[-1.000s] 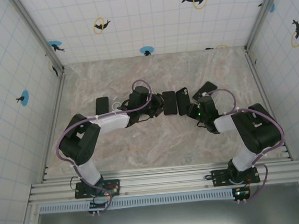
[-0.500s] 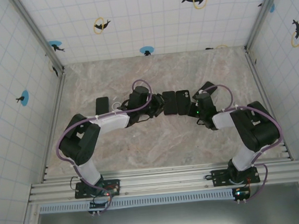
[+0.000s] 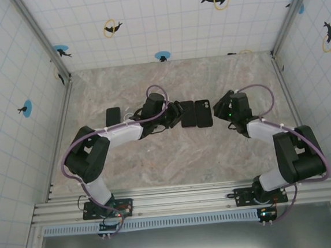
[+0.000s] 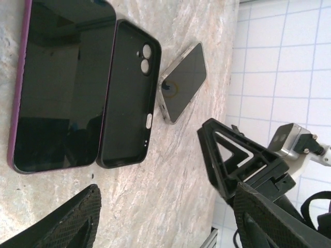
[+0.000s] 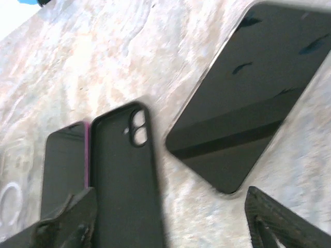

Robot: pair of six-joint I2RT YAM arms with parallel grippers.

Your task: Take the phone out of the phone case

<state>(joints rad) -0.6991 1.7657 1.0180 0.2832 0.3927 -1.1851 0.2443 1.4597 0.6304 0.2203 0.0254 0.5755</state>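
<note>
Phone (image 4: 57,82) just beyond left hand (image 4: 165,196)

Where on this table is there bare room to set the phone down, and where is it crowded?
Bare: the far strip of table between the middle row and the back wall, and the near stretch from that row to the rail. Crowded: the middle row, where left gripper, phone, empty case and right gripper sit close together.
</note>
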